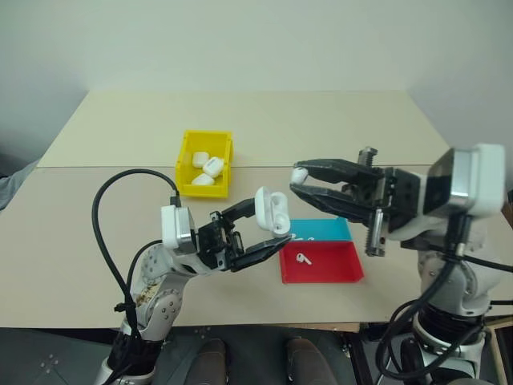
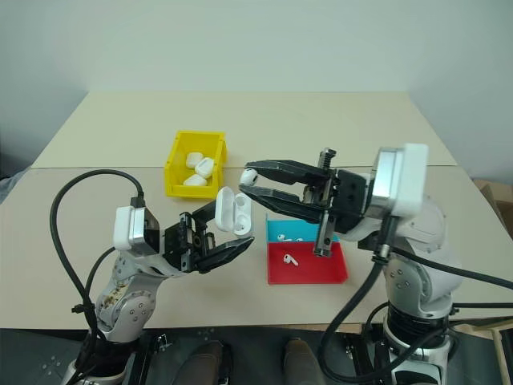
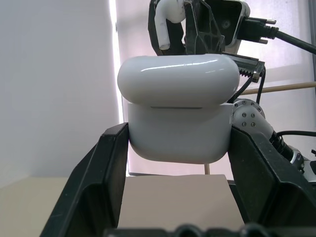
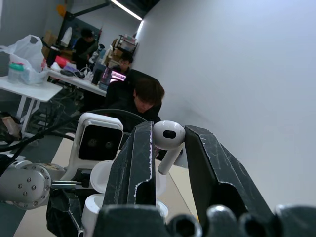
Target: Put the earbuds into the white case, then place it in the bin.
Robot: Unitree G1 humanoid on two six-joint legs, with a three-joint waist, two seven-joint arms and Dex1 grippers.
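Note:
My left gripper (image 1: 271,226) is shut on the white case (image 1: 272,212) and holds it in the air above the table's near edge, lid flipped open; the case (image 3: 177,136) sits between the two black fingers. Just right of it and slightly higher, my right gripper (image 1: 295,179) is shut on one white earbud (image 1: 299,174), pinched at the fingertips, with its stem hanging between them (image 4: 168,139). A second earbud (image 1: 303,258) lies in the red tray (image 1: 337,266). The yellow bin (image 1: 200,191) stands on the table behind the left gripper.
Several white cases (image 1: 210,167) lie inside the bin. A blue tray (image 1: 329,228) sits against the red tray's far side, under the right arm. A black cable (image 1: 104,216) loops over the left arm. People sit at desks (image 4: 136,94) in the room beyond.

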